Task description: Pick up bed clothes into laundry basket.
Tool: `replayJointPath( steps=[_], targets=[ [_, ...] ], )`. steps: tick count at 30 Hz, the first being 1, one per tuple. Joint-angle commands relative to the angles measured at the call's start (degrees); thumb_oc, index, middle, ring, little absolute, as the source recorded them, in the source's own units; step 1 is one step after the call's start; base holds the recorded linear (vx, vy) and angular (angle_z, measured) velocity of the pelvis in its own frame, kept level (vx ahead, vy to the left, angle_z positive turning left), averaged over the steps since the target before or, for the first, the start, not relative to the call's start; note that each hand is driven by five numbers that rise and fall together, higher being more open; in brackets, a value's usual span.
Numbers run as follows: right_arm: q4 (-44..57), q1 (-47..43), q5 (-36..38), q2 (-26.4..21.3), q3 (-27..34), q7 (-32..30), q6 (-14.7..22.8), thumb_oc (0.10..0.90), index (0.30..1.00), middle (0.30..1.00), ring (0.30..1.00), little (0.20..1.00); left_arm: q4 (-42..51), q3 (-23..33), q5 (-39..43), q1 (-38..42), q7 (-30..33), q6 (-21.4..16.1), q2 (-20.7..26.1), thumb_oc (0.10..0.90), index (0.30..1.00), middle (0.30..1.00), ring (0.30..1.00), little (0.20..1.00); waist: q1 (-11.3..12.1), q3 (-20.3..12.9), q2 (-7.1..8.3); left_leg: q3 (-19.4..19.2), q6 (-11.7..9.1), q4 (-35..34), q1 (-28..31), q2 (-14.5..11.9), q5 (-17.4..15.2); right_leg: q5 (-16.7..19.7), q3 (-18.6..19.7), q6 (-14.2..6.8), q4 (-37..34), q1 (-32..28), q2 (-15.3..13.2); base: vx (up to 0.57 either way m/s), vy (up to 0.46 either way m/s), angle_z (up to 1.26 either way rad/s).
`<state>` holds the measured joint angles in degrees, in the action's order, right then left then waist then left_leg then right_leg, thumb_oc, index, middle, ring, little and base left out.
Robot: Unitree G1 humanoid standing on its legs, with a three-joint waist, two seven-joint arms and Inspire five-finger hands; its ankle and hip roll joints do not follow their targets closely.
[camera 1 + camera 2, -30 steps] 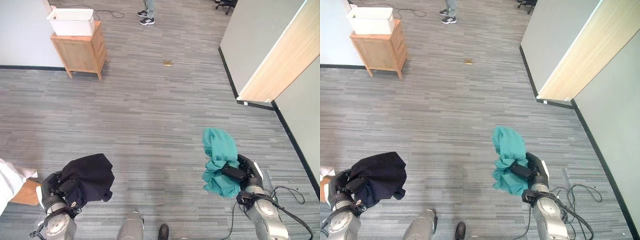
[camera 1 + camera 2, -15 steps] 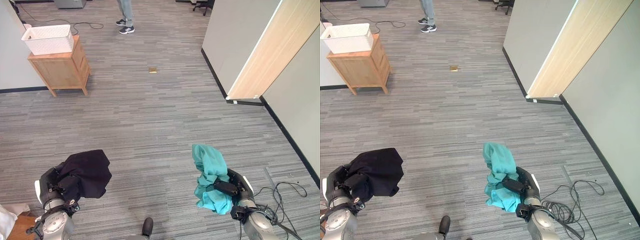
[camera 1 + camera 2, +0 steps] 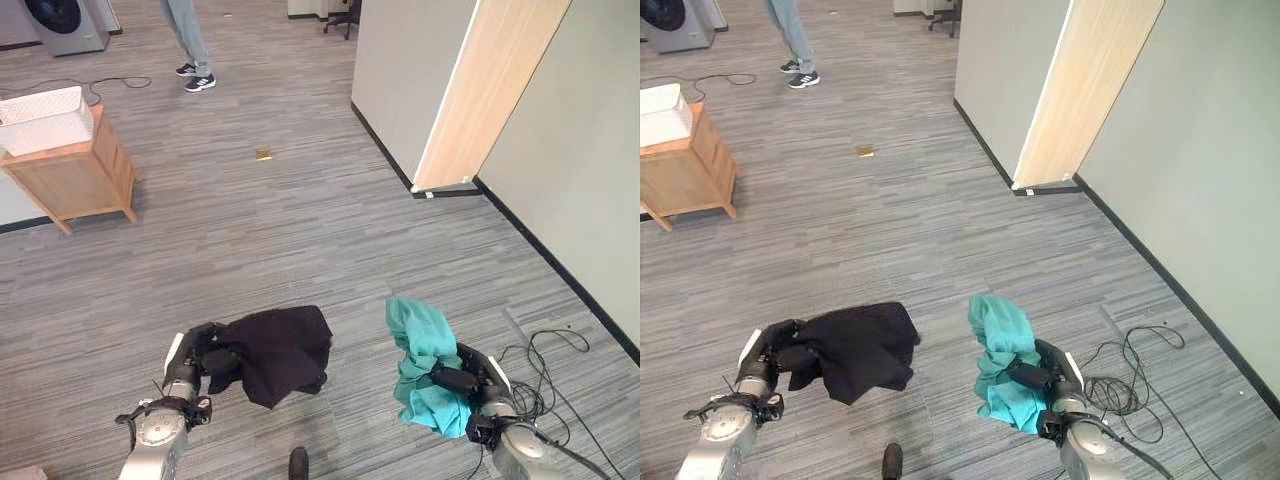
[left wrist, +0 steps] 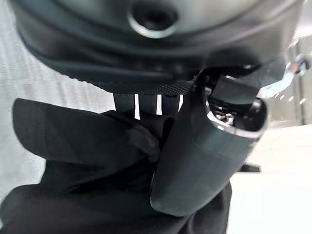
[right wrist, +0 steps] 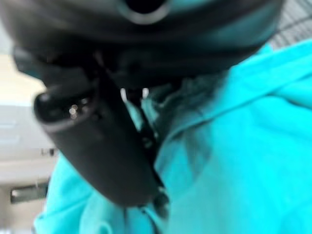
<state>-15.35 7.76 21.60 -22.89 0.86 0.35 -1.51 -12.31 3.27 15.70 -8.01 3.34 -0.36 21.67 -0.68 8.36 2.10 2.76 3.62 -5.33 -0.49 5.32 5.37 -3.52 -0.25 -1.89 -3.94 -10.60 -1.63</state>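
The left hand (image 3: pixel 196 352) sits at about seven o'clock in the left eye view, its fingers and thumb curled round a bunched black garment (image 3: pixel 280 347). The cloth hangs off the hand toward three o'clock, above the grey striped floor (image 3: pixel 300 220). In the left wrist view the thumb (image 4: pixel 204 151) presses into the black folds, which fill the space past the fingers.

The right hand (image 3: pixel 470 378) shows at about five o'clock, clamped on a teal garment (image 3: pixel 425 350). The teal cloth stands up in a crumpled peak above the hand and drapes down on its near side. In the right wrist view the thumb (image 5: pixel 97 141) lies across the teal fabric, which wraps close around the hand. The two garments are held apart from each other, the black one at left and the teal one at right.

A white laundry basket (image 3: pixel 42 118) rests on a small wooden cabinet (image 3: pixel 70 175) at about ten o'clock, well apart from both hands. A person's legs (image 3: pixel 188 40) stand at about eleven o'clock beyond the cabinet. A small tan object (image 3: pixel 264 154) lies on the floor near twelve o'clock. A pale wooden door panel (image 3: pixel 480 90) stands at about one o'clock.
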Motion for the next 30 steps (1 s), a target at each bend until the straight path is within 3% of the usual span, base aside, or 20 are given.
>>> replayJointPath(
  steps=[1,4,6,8,11,12,13,15,17,18,19,20,22,23,24,25,26,27,29,30],
  targets=[
    [4.8,-15.2,0.7,-2.7,-1.9,0.5,7.0,0.400,0.300,0.300,0.300,0.300,6.0,8.9,1.0,2.9,5.8,-7.8,5.8,0.400,0.300,0.300,0.300,0.300,5.6,-5.0,-0.66,-1.5,-2.7,1.4,3.6,-3.2,-5.7,4.8,-4.8,-5.5,3.3,8.1,-6.1,0.06,0.115,0.16],
    [5.1,-20.2,1.3,-1.9,-5.9,0.9,7.0,0.400,0.300,0.300,0.300,0.300,7.0,11.0,0.7,2.3,7.4,-7.9,6.7,0.400,0.300,0.300,0.300,0.300,8.2,-4.5,0.02,-0.1,-1.9,3.7,2.5,-2.2,-7.0,3.8,-5.9,-5.7,5.8,8.1,-7.4,0.06,0.133,0.10],
    [5.5,-21.4,1.4,-1.4,-7.0,1.3,6.8,0.400,0.300,0.300,0.300,0.300,7.5,11.8,0.4,1.8,7.9,-7.8,6.8,0.400,0.300,0.300,0.300,0.300,8.7,-4.2,0.27,0.5,-1.5,5.1,1.9,-1.7,-7.7,3.1,-6.0,-5.7,8.1,8.5,-7.9,0.07,0.124,0.18],
    [7.3,-22.1,1.2,-0.2,-8.7,2.5,6.2,0.400,0.300,0.300,0.300,0.300,7.4,13.0,-0.1,0.1,8.0,-7.3,6.6,0.400,0.300,0.300,0.300,0.300,10.3,-2.6,0.27,2.4,0.1,9.1,1.6,-0.6,-10.3,4.3,-6.7,-5.5,21.1,11.4,-9.6,0.12,0.208,0.55],
    [7.9,-20.0,0.7,0.8,-8.7,3.1,5.6,0.400,0.300,0.300,0.300,0.300,6.7,11.6,-0.3,0.0,7.1,-6.4,6.5,0.400,0.300,0.300,0.300,0.300,9.5,-1.3,-0.86,4.1,1.4,11.0,2.7,-0.7,-12.1,7.1,-6.4,-4.8,33.5,18.1,-8.7,0.14,0.178,0.67],
    [7.9,-20.0,0.7,0.8,-8.7,3.1,5.5,0.400,0.300,0.300,0.300,0.300,6.7,11.5,-0.3,0.0,7.1,-6.4,6.5,0.400,0.300,0.300,0.300,0.300,9.5,-1.3,-0.79,4.1,1.4,11.1,2.7,-0.6,-12.2,7.0,-6.3,-4.8,33.7,18.3,-8.8,0.30,0.160,0.73],
    [8.7,-17.3,0.0,0.3,-7.7,4.2,4.8,0.400,0.300,0.300,0.300,0.300,6.5,10.9,-0.7,-0.1,6.1,-6.2,6.3,0.400,0.300,0.300,0.300,0.300,7.7,-1.1,-1.31,5.3,1.4,9.5,5.9,-1.2,-12.9,6.0,-7.2,-4.6,33.9,23.1,-6.7,0.36,0.136,0.64],
    [8.6,-13.5,0.6,-0.2,-5.1,4.5,5.1,0.400,0.300,0.300,0.300,0.300,7.0,10.9,-0.6,-0.1,5.3,-6.2,5.8,0.400,0.300,0.300,0.300,0.300,4.6,-1.0,-1.72,7.2,0.8,7.3,11.4,-1.9,-14.0,5.4,-8.5,-4.4,29.7,27.6,-4.9,0.53,0.097,0.64],
    [8.0,-9.8,1.7,-0.5,-2.4,4.3,5.7,0.400,0.300,0.300,0.300,0.300,7.0,10.6,-0.5,0.4,4.8,-6.4,5.8,0.400,0.300,0.300,0.300,0.300,1.2,-1.1,-1.45,9.6,-0.7,5.7,16.2,-2.9,-14.7,7.6,-9.7,-4.9,19.3,30.3,-3.3,0.48,-0.018,0.77],
    [8.1,-9.8,1.7,-0.5,-2.4,4.3,5.6,0.400,0.300,0.300,0.300,0.300,7.0,10.6,-0.5,0.4,4.8,-6.4,5.8,0.400,0.300,0.300,0.300,0.300,1.0,-0.9,-1.79,9.8,-0.7,5.5,16.5,-3.3,-14.7,7.8,-10.1,-4.9,18.8,29.7,-3.1,0.61,-0.053,1.07],
    [7.1,-7.1,2.1,-0.5,-0.2,3.7,5.9,0.400,0.300,0.300,0.300,0.300,6.6,10.4,-0.1,2.2,4.6,-6.5,5.8,0.400,0.300,0.300,0.300,0.300,-1.5,-1.1,-0.97,11.3,-2.4,4.6,20.1,-3.7,-15.3,10.3,-10.1,-6.2,10.6,32.6,-2.3,0.62,-0.062,0.98],
    [6.6,-5.4,2.1,-0.4,1.0,3.4,6.0,0.400,0.300,0.300,0.300,0.300,6.6,10.0,0.2,3.3,4.6,-6.6,5.6,0.400,0.300,0.300,0.300,0.300,-3.0,-1.3,-1.21,12.1,-3.2,4.4,21.7,-5.0,-15.6,11.5,-10.1,-6.6,6.7,32.8,-1.5,0.81,-0.090,0.94],
    [5.7,-2.5,1.7,-0.7,3.3,3.1,6.0,0.400,0.300,0.300,0.300,0.300,6.9,9.2,-0.1,4.5,4.8,-7.2,5.3,0.400,0.300,0.300,0.300,0.300,-5.2,-1.8,-1.46,12.9,-4.3,5.6,23.9,-6.6,-15.5,13.6,-9.2,-7.0,5.2,32.9,-1.0,0.64,-0.115,0.73],
    [6.1,-0.6,1.6,-0.8,4.8,3.6,6.0,0.400,0.300,0.300,0.300,0.300,7.2,8.8,-0.5,5.0,5.0,-7.2,4.6,0.400,0.300,0.300,0.300,0.300,-5.9,-2.7,-1.34,13.4,-6.2,9.5,23.4,-7.2,-12.6,13.7,-8.4,-6.2,6.0,31.4,-0.6,0.45,-0.102,0.56],
    [6.1,-0.5,1.6,-0.7,4.8,3.7,5.9,0.400,0.300,0.300,0.300,0.300,7.2,8.8,-0.5,4.9,5.0,-7.2,4.6,0.400,0.300,0.300,0.300,0.300,-6.0,-2.9,-1.42,13.4,-6.1,9.6,23.3,-7.3,-12.7,13.5,-8.4,-6.3,5.9,31.4,-0.6,0.44,-0.101,0.62],
    [5.8,0.2,1.6,-0.9,5.2,3.8,6.2,0.400,0.300,0.300,0.300,0.300,7.9,8.5,0.6,4.8,4.7,-7.8,3.6,0.400,0.300,0.300,0.300,0.300,-5.9,-3.2,-1.44,12.4,-8.8,14.5,21.6,-7.6,-8.1,14.8,-7.9,-5.5,6.2,29.6,-0.1,0.62,-0.141,0.70],
    [4.7,0.3,2.1,-1.5,5.9,2.6,7.0,0.400,0.300,0.300,0.300,0.300,8.1,7.4,2.5,4.8,5.7,-8.1,1.5,0.400,0.300,0.300,0.300,0.300,-5.8,-3.6,-0.88,9.6,-13.4,30.5,15.3,-7.7,5.0,13.6,-6.6,-3.4,6.8,25.5,1.1,0.82,-0.245,0.58],
    [5.1,-0.4,3.4,-1.7,6.3,1.9,7.5,0.400,0.300,0.300,0.300,0.300,7.5,7.0,4.6,5.5,6.3,-8.5,0.6,0.400,0.300,0.300,0.300,0.300,-5.4,-3.2,0.17,6.7,-13.3,39.8,9.3,-7.2,8.6,11.6,-6.9,-1.6,6.5,22.1,0.7,0.84,-0.329,0.23],
    [5.1,-2.0,4.3,-1.8,6.8,-0.1,9.5,0.400,0.300,0.300,0.300,0.300,7.7,6.3,6.2,6.0,7.1,-8.6,0.0,0.400,0.300,0.300,0.300,0.300,-4.0,-1.9,1.95,1.6,-9.2,53.9,0.2,-9.9,7.5,8.6,-6.4,1.8,5.5,16.8,1.5,0.60,-0.371,0.09],
    [4.7,-2.8,3.8,-2.2,7.0,-1.5,9.7,0.400,0.300,0.300,0.300,0.300,7.6,6.2,5.8,6.1,7.2,-8.4,0.2,0.400,0.300,0.300,0.300,0.300,-2.5,-1.0,3.02,-0.6,-7.7,57.1,-5.6,-8.7,3.7,7.2,-5.4,2.5,4.8,13.8,1.7,0.51,-0.293,0.06]
  ],
)
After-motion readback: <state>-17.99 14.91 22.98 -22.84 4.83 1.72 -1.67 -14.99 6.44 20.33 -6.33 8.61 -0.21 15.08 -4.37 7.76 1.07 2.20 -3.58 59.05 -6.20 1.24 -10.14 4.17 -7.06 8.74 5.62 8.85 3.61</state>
